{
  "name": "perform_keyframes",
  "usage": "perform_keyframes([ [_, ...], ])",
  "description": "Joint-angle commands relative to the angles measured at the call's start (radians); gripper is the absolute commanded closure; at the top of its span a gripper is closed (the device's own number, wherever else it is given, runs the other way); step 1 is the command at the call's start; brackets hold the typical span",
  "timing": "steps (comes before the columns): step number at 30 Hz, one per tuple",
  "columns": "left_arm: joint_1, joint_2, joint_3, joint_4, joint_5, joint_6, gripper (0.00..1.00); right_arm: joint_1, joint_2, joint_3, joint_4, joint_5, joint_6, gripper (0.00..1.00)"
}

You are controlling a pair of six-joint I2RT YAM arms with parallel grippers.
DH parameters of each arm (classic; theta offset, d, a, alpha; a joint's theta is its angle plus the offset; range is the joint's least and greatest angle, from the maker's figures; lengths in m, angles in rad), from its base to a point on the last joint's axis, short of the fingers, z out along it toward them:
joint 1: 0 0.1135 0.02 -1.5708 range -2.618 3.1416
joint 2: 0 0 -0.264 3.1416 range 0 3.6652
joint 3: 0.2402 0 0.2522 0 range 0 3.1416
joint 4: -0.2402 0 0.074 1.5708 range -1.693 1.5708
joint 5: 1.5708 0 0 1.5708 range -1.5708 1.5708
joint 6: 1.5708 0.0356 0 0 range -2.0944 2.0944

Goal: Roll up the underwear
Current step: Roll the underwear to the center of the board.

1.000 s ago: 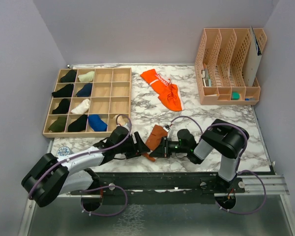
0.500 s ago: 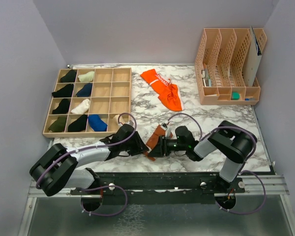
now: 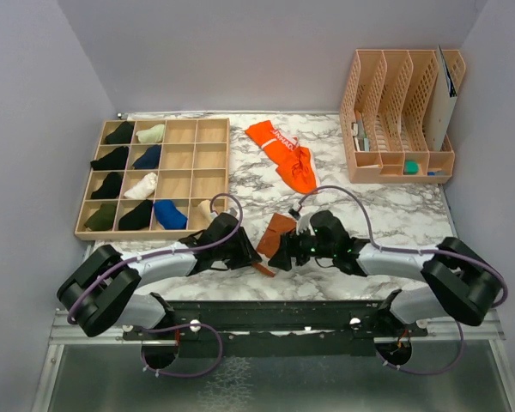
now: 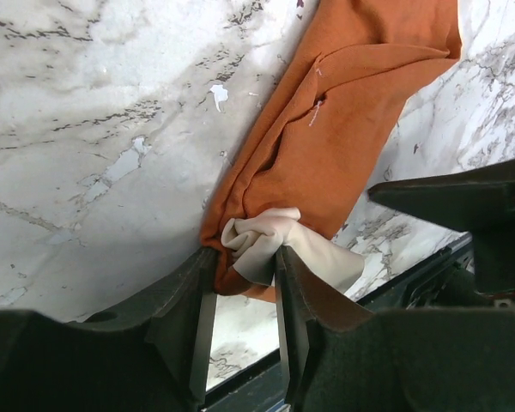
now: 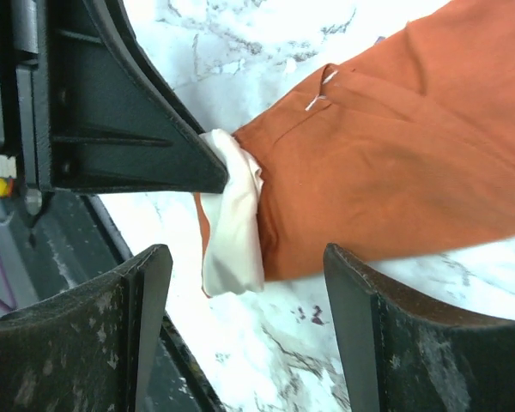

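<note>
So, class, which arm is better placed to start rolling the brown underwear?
Left. The left gripper is shut on one end of the brown underwear; the right gripper is open, gripping nothing.

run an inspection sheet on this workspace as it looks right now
surface: marble-patterned table, no spills seen
job's things: rust-brown underwear folded into a strip near the front edge, not rolled; orange underwear lying loose at the back, untouched
clutter: compartment tray on the left holding small fabric bundles; file rack at the back right
grippers: left gripper shut on the white end of the rust-brown underwear; right gripper open, fingers either side of that same end
cables: purple cables arch above each wrist, no snag seen
surroundings: plain lilac walls on three sides
</note>
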Motion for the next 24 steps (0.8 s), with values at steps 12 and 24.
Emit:
perform_keyframes([
  [12, -0.003, 0.021, 0.027, -0.164, -0.054, 0.017, 0.63, 0.393, -0.175, -0.052, 0.014, 0.460, -0.835, 0.35],
  [24, -0.003, 0.030, 0.043, -0.173, -0.040, 0.027, 0.63, 0.458, 0.033, -0.027, 0.134, 0.528, -0.944, 0.39],
])
